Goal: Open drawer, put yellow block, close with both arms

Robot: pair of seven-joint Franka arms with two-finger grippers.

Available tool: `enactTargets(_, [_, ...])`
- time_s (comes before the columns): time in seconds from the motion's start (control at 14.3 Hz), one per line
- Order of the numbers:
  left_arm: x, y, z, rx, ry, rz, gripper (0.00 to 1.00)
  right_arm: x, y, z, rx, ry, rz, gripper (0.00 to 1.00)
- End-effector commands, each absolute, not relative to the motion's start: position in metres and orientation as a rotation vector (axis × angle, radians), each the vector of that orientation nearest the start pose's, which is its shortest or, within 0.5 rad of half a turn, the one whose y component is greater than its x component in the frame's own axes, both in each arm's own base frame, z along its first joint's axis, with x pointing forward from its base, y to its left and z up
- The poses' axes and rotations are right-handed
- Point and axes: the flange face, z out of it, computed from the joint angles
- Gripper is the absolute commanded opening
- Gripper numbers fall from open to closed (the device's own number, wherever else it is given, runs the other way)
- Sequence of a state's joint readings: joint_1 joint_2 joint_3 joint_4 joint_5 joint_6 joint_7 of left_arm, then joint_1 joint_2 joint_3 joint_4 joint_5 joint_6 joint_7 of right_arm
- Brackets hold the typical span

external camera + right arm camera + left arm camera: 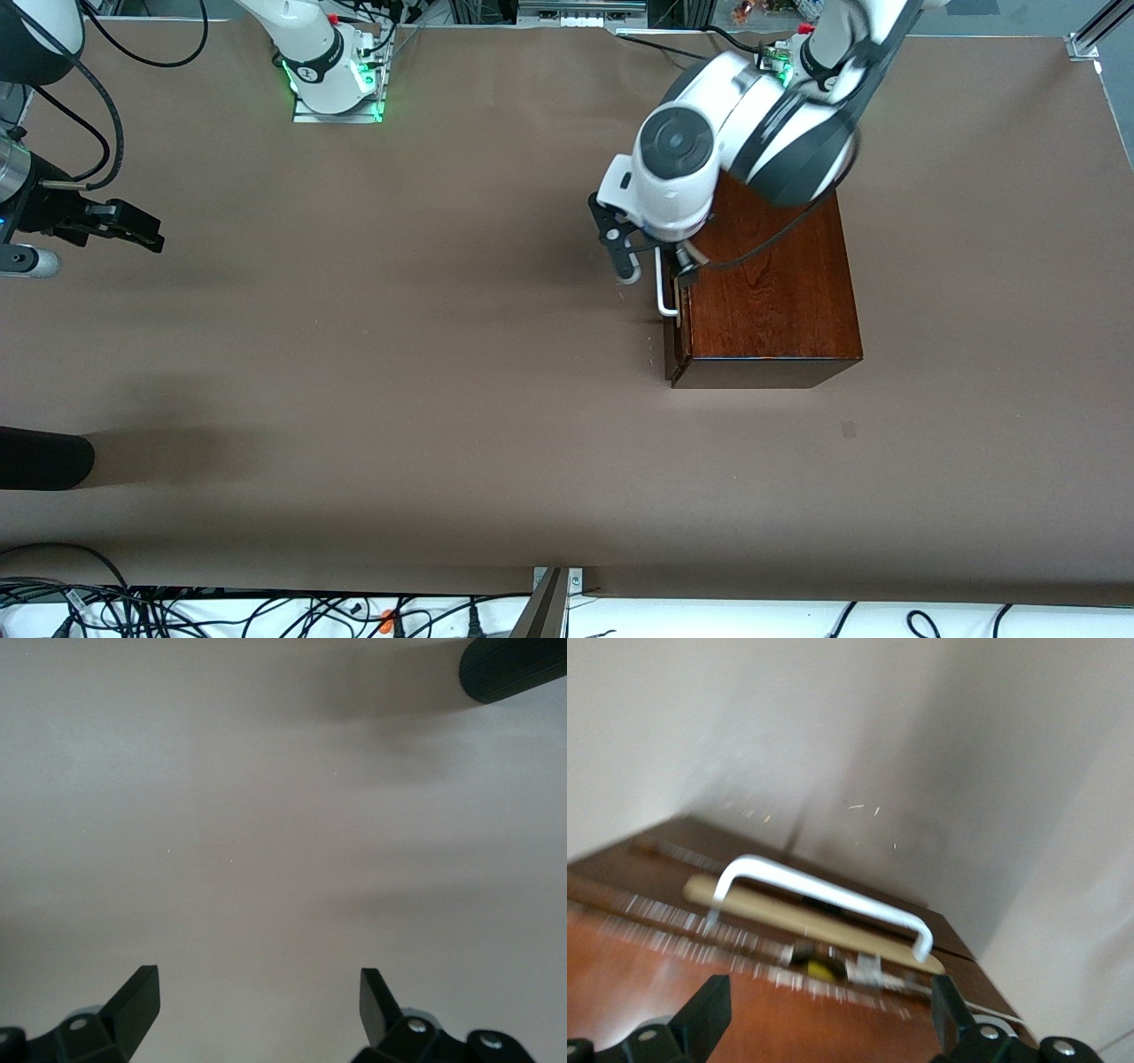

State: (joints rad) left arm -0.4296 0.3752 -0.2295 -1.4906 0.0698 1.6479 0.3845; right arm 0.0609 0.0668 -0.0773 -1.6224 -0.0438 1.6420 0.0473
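The dark mahogany box [780, 292] stands at the left arm's end of the table. Its drawer [815, 923] is out by a narrow slit that shows a pale wood rim. The white loop handle [664, 288] [824, 893] faces the right arm's end. A bit of the yellow block [822, 968] shows inside the slit. My left gripper [654, 266] [828, 1014] hangs open over the box's handle edge, one finger on each side of the handle, holding nothing. My right gripper [146, 229] [260, 997] waits open over bare table at the right arm's end.
A black rounded object [44, 456] [514, 669] juts in at the table's edge, at the right arm's end and nearer the front camera than the right gripper. Brown tabletop [399, 354] stretches between the two grippers. Cables lie along the near edge.
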Motion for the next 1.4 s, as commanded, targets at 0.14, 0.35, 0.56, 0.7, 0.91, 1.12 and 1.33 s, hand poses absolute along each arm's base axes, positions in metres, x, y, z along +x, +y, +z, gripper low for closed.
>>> enactTargets(0.14, [0.567, -0.286, 0.528, -2.91, 1.106, 0.33, 1.0, 0.575, -0.012, 0.576, -3.187, 0.1, 0.069, 1.0])
enactTargets(0.35, [0.583, -0.204, 0.565, -2.995, 0.901, 0.252, 1.0, 0.575, -0.011, 0.576, -3.185, 0.1, 0.067, 1.0])
enactTargets(0.56, [0.575, -0.136, 0.574, -3.031, 0.719, 0.224, 1.0, 0.575, -0.012, 0.576, -3.187, 0.1, 0.067, 1.0])
enactTargets(0.7, [0.571, -0.097, 0.591, -3.063, 0.535, 0.064, 1.0, 0.575, -0.011, 0.576, -3.185, 0.1, 0.067, 1.0])
enactTargets(0.91, [0.554, -0.055, 0.595, -3.096, 0.216, 0.012, 1.0, 0.575, -0.012, 0.576, -3.187, 0.1, 0.064, 1.0])
enactTargets(1.12, [0.554, -0.035, 0.593, -3.104, 0.162, -0.003, 1.0, 0.576, -0.011, 0.576, -3.185, 0.1, 0.062, 1.0])
enactTargets(1.33, [0.537, -0.026, 0.585, -3.112, 0.139, -0.076, 1.0, 0.576, -0.011, 0.576, -3.187, 0.097, 0.062, 1.0])
